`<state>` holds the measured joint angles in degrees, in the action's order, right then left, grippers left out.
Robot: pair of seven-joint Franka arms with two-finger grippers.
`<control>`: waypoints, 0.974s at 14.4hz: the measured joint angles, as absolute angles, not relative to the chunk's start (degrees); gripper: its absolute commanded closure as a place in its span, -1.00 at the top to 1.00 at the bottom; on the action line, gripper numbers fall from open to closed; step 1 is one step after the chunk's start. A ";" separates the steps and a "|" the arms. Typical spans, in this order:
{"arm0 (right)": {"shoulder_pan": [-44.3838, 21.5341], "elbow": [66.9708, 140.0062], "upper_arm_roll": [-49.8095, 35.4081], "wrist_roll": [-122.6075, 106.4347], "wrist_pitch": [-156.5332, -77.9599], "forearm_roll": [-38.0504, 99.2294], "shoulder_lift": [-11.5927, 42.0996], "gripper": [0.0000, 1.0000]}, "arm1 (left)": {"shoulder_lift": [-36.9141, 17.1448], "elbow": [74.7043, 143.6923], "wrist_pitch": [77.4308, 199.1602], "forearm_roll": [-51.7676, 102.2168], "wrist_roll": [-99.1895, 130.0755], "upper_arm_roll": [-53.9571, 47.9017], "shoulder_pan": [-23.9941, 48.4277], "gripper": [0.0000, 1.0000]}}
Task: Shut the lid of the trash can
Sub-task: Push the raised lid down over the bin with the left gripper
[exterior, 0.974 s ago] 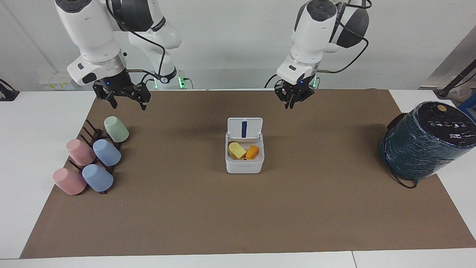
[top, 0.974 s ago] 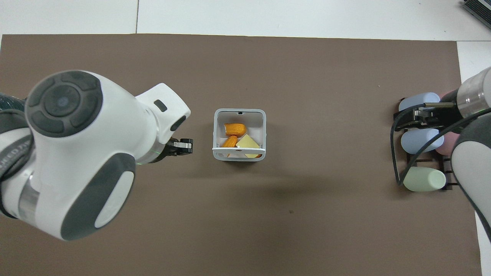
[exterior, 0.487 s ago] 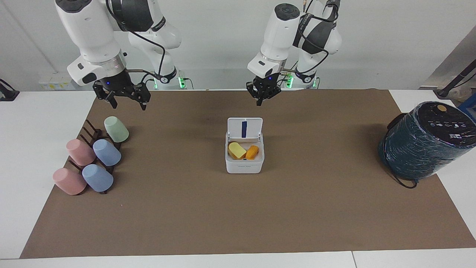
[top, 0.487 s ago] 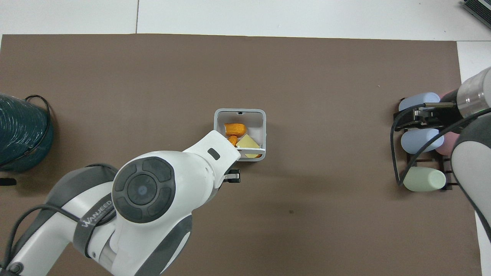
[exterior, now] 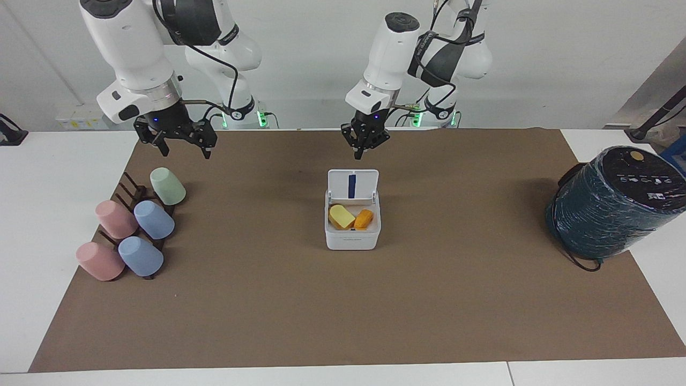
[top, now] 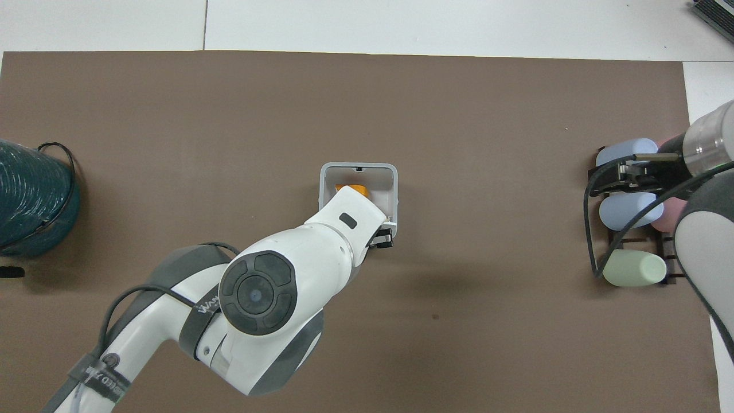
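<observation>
Your left arm has swung in from the green-wrapped cylinder [exterior: 616, 203] end of the desk [exterior: 332, 311], and its left claw [exterior: 363, 143], seemingly clenched though the view is poor, now hangs above the upright lid [exterior: 352, 185]. The trash can [exterior: 352, 236] sits open mid-desk. Your right claw [exterior: 179, 140] waits spread open over the cups [exterior: 134, 230], unmoved.
</observation>
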<state>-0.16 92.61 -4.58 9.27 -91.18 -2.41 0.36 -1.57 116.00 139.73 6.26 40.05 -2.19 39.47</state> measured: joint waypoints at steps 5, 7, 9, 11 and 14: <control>-0.16 92.61 -4.58 9.27 -91.18 -2.41 0.36 1.00 | -4.46 115.46 148.40 6.33 40.07 -1.36 36.86 -1.00; -0.16 92.61 -4.58 9.27 -91.18 -2.41 0.36 1.00 | -5.31 114.49 148.95 6.33 40.04 -1.30 35.90 -1.00; -0.16 92.61 -4.58 9.27 -91.18 -2.41 0.36 1.00 | -6.25 113.95 149.69 6.33 39.71 -1.31 35.53 -1.00; -0.16 92.61 -4.58 9.27 -91.18 -2.41 0.36 1.00 | -7.41 113.85 151.02 6.33 39.44 -1.31 35.49 -1.00; -0.16 92.61 -4.58 9.27 -91.18 -2.41 0.36 1.00 | -10.18 113.74 154.27 6.33 39.34 -1.31 35.49 -1.00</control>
<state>-0.16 92.61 -4.58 9.27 -91.18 -2.41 0.36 -10.18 113.74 154.27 6.33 39.34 -1.31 35.49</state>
